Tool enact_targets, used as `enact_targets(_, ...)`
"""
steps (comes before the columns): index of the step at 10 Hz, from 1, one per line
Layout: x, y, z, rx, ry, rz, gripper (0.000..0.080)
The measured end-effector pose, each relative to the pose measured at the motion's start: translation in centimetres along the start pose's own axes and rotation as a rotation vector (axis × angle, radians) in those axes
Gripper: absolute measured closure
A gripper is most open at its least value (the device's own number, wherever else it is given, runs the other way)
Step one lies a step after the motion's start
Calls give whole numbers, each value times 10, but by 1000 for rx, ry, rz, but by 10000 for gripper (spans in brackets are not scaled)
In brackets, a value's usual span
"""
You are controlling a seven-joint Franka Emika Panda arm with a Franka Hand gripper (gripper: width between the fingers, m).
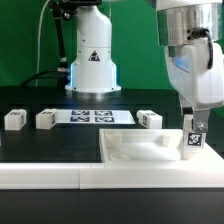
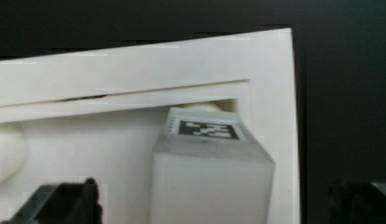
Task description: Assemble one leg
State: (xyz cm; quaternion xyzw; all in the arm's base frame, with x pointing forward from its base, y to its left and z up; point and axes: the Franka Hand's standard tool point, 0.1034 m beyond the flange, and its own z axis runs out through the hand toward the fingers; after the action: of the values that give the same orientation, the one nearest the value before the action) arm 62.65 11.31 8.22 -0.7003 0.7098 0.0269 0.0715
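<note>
A leg (image 1: 192, 141), a small white post with a black-and-white tag, stands upright in the corner of the large white tray-like piece (image 1: 130, 152) on the exterior view's right. My gripper (image 1: 191, 124) is directly above it. In the wrist view the leg (image 2: 211, 160) sits between my fingers (image 2: 69, 205), with a gap on each side, so my gripper (image 2: 211, 208) is open around it. The tray piece's rim (image 2: 261, 70) and inner corner show beyond the leg. Three more legs lie on the black table: two (image 1: 14, 120) (image 1: 45, 119) at the left and one (image 1: 149, 119) nearer the gripper.
The marker board (image 1: 92, 116) lies flat on the table between the loose legs. The robot's white base (image 1: 92, 60) stands behind it. A white ledge (image 1: 40, 172) runs along the front edge.
</note>
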Motion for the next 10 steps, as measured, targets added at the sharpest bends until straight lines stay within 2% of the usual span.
enact_targets(3,-1,1,0,-23,-8,-282,151)
enact_targets(5,-4,0,-1,-56,-18,-546,151)
enact_targets(6,-5,-1,-2,-89,-14,-722,151)
enact_targets(7,-6,-2,-1,-100,-9,-808,151)
enact_targets(8,-5,-2,-1,-110,-1,-892,151)
enact_targets(10,0,-2,-1,-109,-6,-1043,151)
